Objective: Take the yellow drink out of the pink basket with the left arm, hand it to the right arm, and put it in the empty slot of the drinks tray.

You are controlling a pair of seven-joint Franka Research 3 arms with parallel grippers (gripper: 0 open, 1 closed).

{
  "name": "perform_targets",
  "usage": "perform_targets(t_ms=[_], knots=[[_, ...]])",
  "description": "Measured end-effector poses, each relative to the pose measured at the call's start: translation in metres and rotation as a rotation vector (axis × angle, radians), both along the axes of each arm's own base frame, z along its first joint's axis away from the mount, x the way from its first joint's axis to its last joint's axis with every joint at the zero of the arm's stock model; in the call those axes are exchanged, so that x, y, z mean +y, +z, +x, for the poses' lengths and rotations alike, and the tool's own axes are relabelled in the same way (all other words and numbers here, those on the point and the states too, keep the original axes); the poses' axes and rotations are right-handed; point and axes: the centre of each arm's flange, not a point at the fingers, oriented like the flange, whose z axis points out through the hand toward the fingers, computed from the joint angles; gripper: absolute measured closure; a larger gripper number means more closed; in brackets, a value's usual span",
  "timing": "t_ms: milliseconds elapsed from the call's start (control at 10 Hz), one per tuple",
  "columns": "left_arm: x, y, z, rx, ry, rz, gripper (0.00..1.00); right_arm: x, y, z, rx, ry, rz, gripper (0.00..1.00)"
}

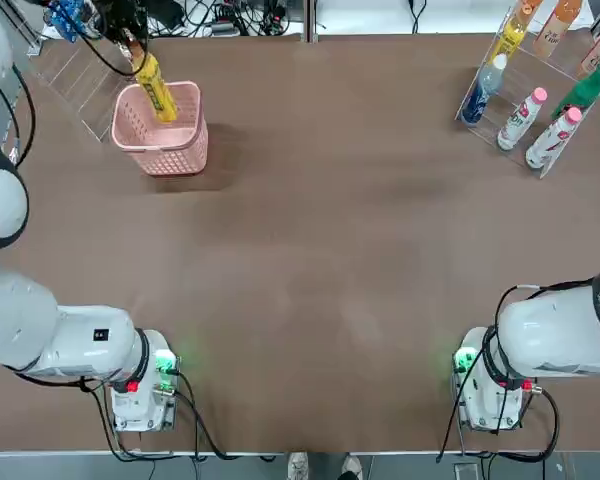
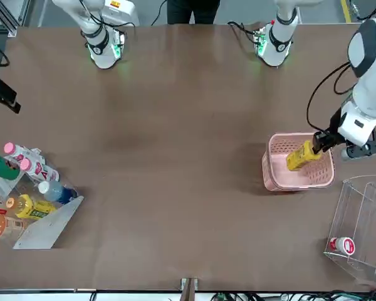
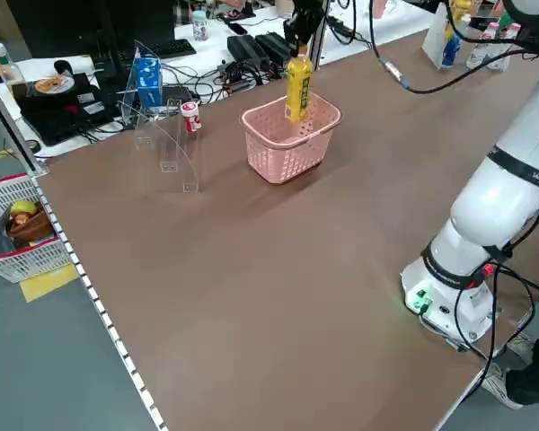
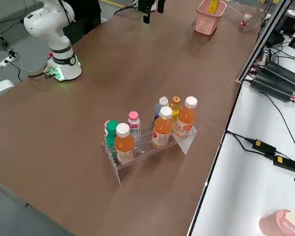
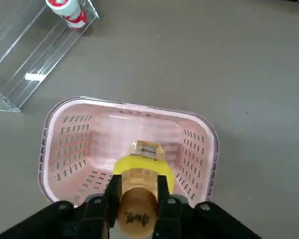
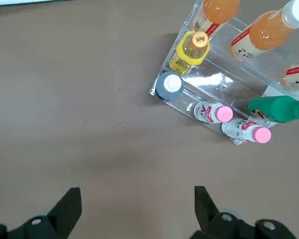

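My left pincer (image 5: 139, 199) pinches the yellow drink (image 5: 144, 167) upright at the basket (image 5: 197, 117); extraction is in hand. Next: lift clear (straight up), then present it to my spread right pincer (image 6: 138, 211).

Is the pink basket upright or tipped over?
Upright: in the left side view, the pink basket stands with its rim uppermost.

Bright yellow bottle (image 3: 298, 88), pink basket (image 3: 287, 148)
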Motion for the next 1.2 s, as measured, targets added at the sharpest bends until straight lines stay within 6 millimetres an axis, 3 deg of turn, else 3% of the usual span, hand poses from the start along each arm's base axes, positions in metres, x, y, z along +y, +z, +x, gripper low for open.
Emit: perform_targets(t_ms=[600, 900, 1200], knots=[[-0.019, 0.069, -0.005, -0.009, -0.028, -0.007, 0.67, 0.0, 0.0, 0.0, -0.001, 0.0, 0.0, 0.0], [-0.05, 0.081, -0.006, -0.024, 0.001, -0.032, 0.67, 0.0, 0.0, 0.0, -0.001, 0.0, 0.0, 0.0], [-0.082, 0.074, -0.004, -0.006, 0.072, -0.056, 0.67, -0.001, 0.0, 0.0, -0.001, -0.001, 0.0, 0.0]])
